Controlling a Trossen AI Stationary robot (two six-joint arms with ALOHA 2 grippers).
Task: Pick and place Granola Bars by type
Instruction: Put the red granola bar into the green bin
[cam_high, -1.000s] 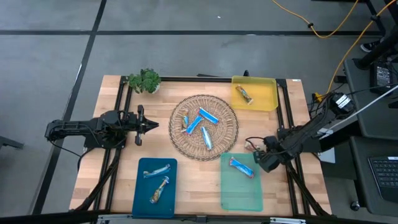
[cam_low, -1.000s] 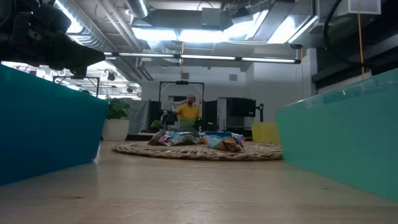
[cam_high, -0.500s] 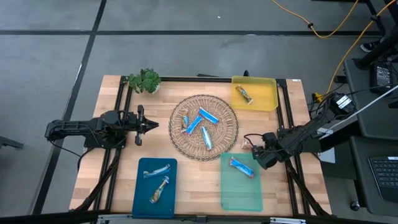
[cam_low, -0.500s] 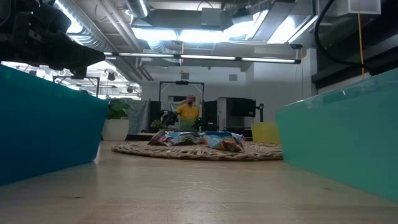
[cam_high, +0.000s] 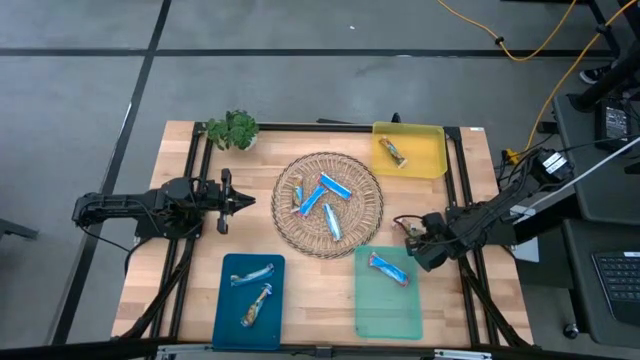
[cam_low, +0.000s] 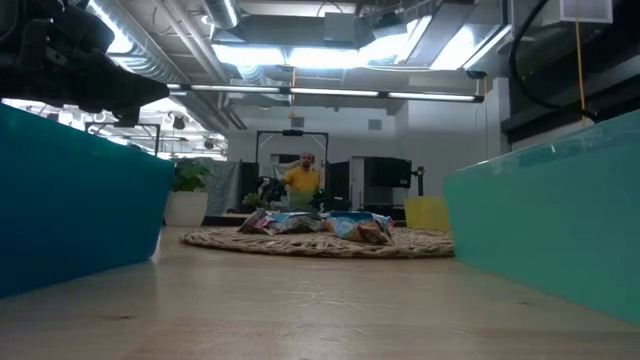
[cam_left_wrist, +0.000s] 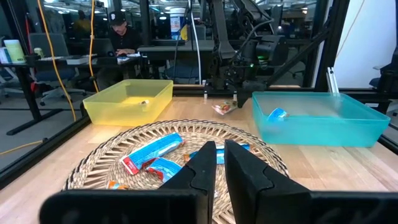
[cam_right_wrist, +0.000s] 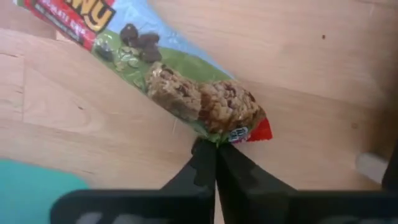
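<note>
Pinching granola bar (cam_right_wrist: 186, 87) end, seemingly, right gripper (cam_right_wrist: 214, 155), bare table (cam_right_wrist: 323, 56)

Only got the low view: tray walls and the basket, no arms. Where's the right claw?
Observer: The right claw is down over bare wood between the yellow tray and the green tray, shut, tips at the end of a granola bar. Can't tell if the wrapper is caught.
Operator: Left one?
Observer: The left claw is shut and empty, left of the basket.
Operator: Trays?
Observer: The blue tray holds two silvery bars, green holds one blue bar, and the yellow tray holds one orange-brown bar.
</note>
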